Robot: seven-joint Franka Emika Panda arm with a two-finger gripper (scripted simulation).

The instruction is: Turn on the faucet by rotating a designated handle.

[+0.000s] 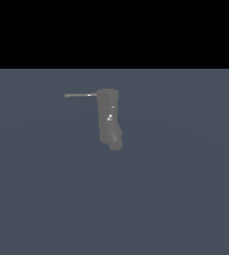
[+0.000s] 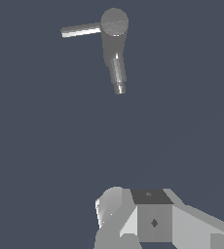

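Observation:
The faucet (image 1: 108,117) is a dull grey upright cylinder on the blue-grey floor, with a stubby spout (image 1: 115,142) angled out at its lower end. The handle (image 1: 79,94) is a thin grey rod that projects from the faucet's top toward the exterior view's left. The wrist view looks down on the faucet's round top (image 2: 114,22), the handle (image 2: 81,30) and the spout (image 2: 118,73). Grey parts of my gripper (image 2: 133,216) show at the edge of the wrist view, well apart from the faucet and holding nothing. The arm is out of the exterior view.
A flat blue-grey floor (image 1: 186,189) lies all around the faucet. A black band (image 1: 114,30) fills the upper part of the exterior view.

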